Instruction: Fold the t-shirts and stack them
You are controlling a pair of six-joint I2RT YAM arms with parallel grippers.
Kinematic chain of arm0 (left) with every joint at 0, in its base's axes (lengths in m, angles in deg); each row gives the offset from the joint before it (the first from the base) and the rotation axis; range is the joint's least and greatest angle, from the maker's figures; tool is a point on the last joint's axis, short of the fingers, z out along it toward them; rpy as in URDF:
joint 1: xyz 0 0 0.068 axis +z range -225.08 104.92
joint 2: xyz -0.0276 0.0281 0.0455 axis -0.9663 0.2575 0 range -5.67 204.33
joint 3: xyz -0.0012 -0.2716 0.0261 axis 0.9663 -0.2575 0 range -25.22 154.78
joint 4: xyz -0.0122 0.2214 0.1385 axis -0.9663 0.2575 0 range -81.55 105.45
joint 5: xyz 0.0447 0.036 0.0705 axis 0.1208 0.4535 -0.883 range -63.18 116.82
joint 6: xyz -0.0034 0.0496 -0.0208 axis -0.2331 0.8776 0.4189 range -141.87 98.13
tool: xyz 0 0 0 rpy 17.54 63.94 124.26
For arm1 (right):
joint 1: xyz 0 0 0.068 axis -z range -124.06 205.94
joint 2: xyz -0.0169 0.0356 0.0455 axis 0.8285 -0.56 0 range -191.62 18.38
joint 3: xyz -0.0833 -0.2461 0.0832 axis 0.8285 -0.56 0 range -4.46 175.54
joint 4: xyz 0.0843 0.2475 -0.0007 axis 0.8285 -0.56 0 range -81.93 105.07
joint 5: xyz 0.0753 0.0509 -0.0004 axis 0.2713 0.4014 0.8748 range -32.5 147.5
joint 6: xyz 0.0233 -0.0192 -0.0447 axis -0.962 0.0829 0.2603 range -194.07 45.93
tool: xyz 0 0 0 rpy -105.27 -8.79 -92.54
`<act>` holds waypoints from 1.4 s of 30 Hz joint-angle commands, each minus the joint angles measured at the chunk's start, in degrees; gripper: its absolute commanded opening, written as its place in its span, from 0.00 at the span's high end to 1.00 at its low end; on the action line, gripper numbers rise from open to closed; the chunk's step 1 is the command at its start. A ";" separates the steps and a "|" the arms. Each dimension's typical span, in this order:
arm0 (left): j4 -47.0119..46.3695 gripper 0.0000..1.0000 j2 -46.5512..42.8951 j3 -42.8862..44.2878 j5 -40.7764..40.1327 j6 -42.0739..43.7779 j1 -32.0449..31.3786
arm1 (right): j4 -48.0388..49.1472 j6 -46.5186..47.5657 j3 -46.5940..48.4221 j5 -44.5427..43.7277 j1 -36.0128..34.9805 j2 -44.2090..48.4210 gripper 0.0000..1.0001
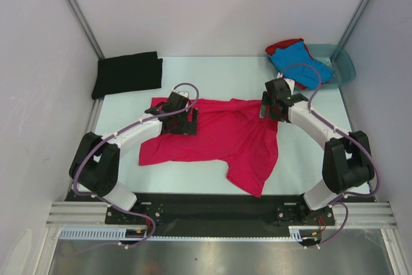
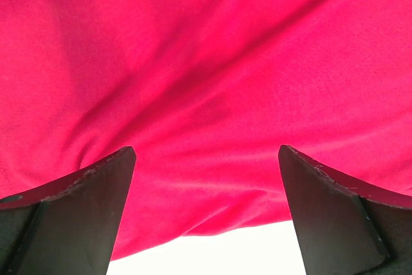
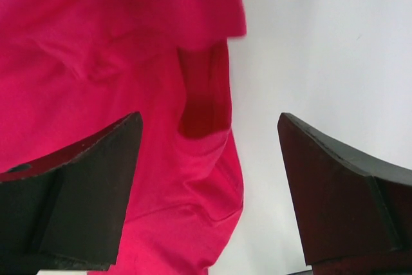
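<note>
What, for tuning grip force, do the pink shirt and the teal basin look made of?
pink shirt: soft matte knit cloth, possibly cotton jersey; it lies in limp folds and fine creases, with no shine.
teal basin: smooth plastic, by the look; its wall is translucent, holds a rigid curved shape and seems slightly glossy.

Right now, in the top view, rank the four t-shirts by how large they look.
1. pink t-shirt, spread out
2. black t-shirt, folded
3. blue t-shirt, bunched in the teal basin
4. red t-shirt, mostly hidden under the blue one, so its true size is unsure
</note>
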 commanded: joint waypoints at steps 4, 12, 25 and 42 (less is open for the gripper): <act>-0.73 0.00 -3.38 0.91 0.52 1.39 -0.48 | -0.23 -2.83 -8.76 9.17 -0.42 3.86 0.09; -0.56 0.00 -3.91 0.82 0.52 1.65 -0.48 | -0.05 -0.64 -8.43 2.40 -3.85 -0.36 0.16; -0.73 0.00 -3.38 0.38 0.78 1.48 -0.48 | -4.27 -4.14 -7.71 -6.21 -4.99 -0.28 0.88; -0.55 0.00 -2.94 -0.50 0.26 2.27 -0.48 | -13.59 -15.05 -14.84 -14.48 -4.11 5.87 0.62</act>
